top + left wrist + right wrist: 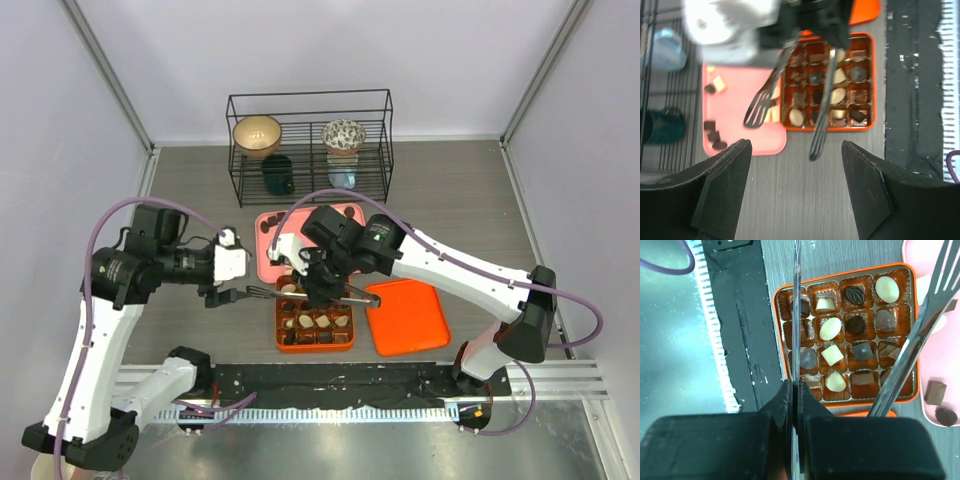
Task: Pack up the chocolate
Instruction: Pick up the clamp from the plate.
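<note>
**Top external:** Your right end effector point(314, 300) is clamped around the middle of metal tongs point(265, 292). Their blades reach out ahead of it across the orange box point(316, 349). Holding them there probably lets the tips reach the pink tray point(266, 262) beyond. The chocolate point(306, 321) sits partly in the box's cells under the blades and partly loose on the tray. The orange lid point(405, 318) lies on the desk point(470, 200) behind that end effector, seemingly parked there to leave the box open. Your left end effector point(228, 295) hovers just off the tong tips.

**Left wrist:** Its fingers point(722, 190) are spread wide with nothing between them. Tray and box lie ahead, and the tong blades above them are parted and carry no piece.

**Right wrist:** The right fingers point(775, 410) are pressed together on the tongs. Most of the cells ahead hold a piece, and two dark pieces lie loose on the tray, off to the right. No brand, label or writing can be read in any view.
</note>
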`<state>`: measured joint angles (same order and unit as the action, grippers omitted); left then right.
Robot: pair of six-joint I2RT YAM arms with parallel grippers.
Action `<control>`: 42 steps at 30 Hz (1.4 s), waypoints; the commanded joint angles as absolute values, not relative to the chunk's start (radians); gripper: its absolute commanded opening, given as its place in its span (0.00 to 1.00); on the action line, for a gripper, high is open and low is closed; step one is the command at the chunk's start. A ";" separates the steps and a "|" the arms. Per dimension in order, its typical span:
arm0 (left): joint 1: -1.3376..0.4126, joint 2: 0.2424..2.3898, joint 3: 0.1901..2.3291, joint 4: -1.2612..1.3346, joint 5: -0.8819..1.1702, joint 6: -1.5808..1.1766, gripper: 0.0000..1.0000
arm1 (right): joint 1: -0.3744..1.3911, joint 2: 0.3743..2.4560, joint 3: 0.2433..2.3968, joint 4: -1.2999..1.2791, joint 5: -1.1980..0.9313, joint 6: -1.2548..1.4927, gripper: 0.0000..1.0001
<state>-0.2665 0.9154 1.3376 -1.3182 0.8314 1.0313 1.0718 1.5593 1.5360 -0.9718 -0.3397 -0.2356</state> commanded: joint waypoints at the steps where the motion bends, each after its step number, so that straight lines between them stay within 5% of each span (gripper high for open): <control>1: -0.412 0.910 1.329 -1.660 0.868 1.065 0.76 | 1.077 1.509 1.609 -1.025 -0.362 -0.285 0.01; 18: -0.483 1.005 1.273 -1.568 0.828 0.971 0.46 | 1.080 1.548 1.720 -1.072 -0.341 -0.314 0.01; 28: -0.489 1.015 1.247 -1.506 0.847 0.908 0.05 | 1.085 1.532 1.720 -1.042 -0.334 -0.296 0.02; 36: -0.491 0.985 1.221 -1.297 0.871 0.652 0.00 | 1.085 1.376 1.649 -0.843 -0.132 -0.218 0.16; 42: -0.483 1.040 1.270 -1.143 0.971 0.422 0.00 | 1.081 1.200 1.576 -0.659 0.041 -0.138 0.43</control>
